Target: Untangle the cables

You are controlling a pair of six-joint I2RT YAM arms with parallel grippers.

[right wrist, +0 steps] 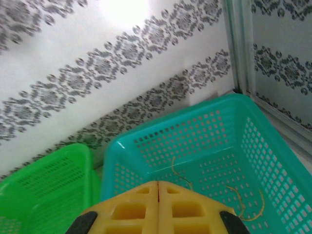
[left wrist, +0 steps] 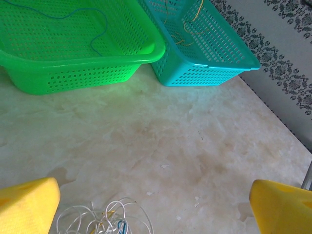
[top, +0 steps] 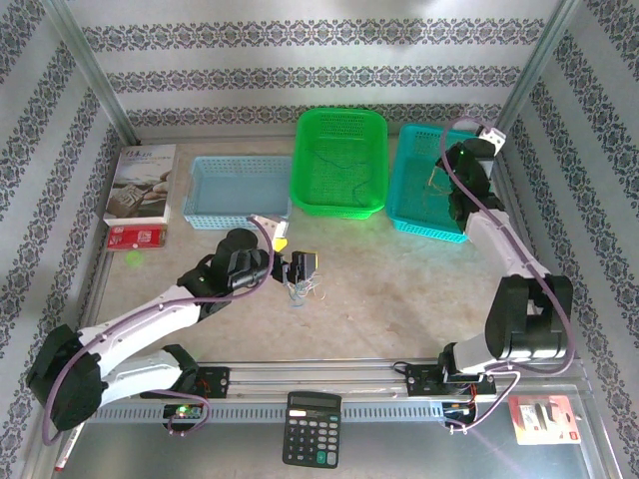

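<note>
Tangle of cables (left wrist: 105, 220) on the bare table (left wrist: 161, 131), just ahead of your left gripper (left wrist: 155, 209); its yellow fingers (left wrist: 29, 204) stand as wide apart as they go and hold nothing, and in the wrist view the clump lies nearer the finger at the left edge than midway between the two. Your right gripper (right wrist: 158, 195) hangs over the teal basket (right wrist: 273, 161), closed on a thin yellow wire; yellowish strands (right wrist: 243, 207) lie on that basket's floor, and a blue strand (left wrist: 97, 34) lies in the green basket (left wrist: 73, 73) beside it.

Expect the wires to be nearly weightless, limp and springy; thin enough to slide out of a loose pinch, and apt to drag the whole heap along if one snags. Your best hold looks to be a single white loop arching clear at the clump's outer rim, not the knotted middle where blue and yellow cross.

The heap shows no true heading; the loops coil into a roundish mass with no clear long axis; which end belongs to which wire is too fine to tell.
</note>
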